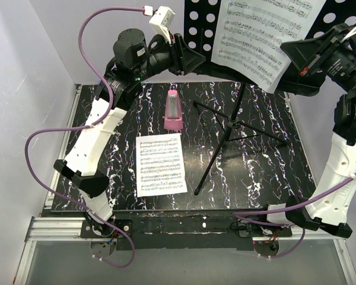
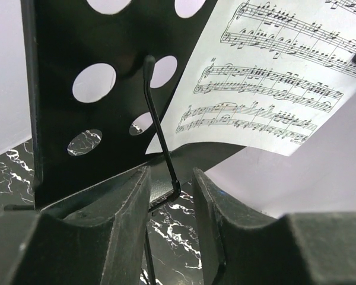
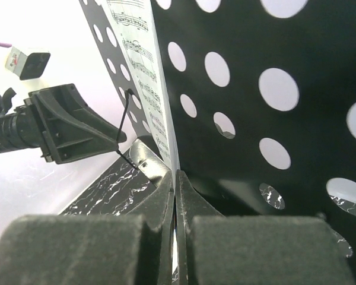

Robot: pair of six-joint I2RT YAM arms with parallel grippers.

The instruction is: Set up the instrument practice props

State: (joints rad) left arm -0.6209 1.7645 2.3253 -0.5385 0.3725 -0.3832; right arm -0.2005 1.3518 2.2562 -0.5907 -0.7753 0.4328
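The pink metronome point(image 1: 173, 111) is glowing against the black, white-veined bench point(image 1: 267, 172); the white sheet point(image 1: 255, 35) is showing black notes.

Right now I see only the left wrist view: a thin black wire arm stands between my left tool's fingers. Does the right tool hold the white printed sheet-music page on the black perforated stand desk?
Observer: Yes, the right wrist view shows the right tool shut on the edge of that page, at the desk.
Operator: Where is the second page?
Observer: The second page lies flat on the black marbled table, on the arms' side of the small pink pyramid metronome.
Operator: Is the metronome near the stand?
Observer: It is left of the stand's black tripod legs, not touching them.
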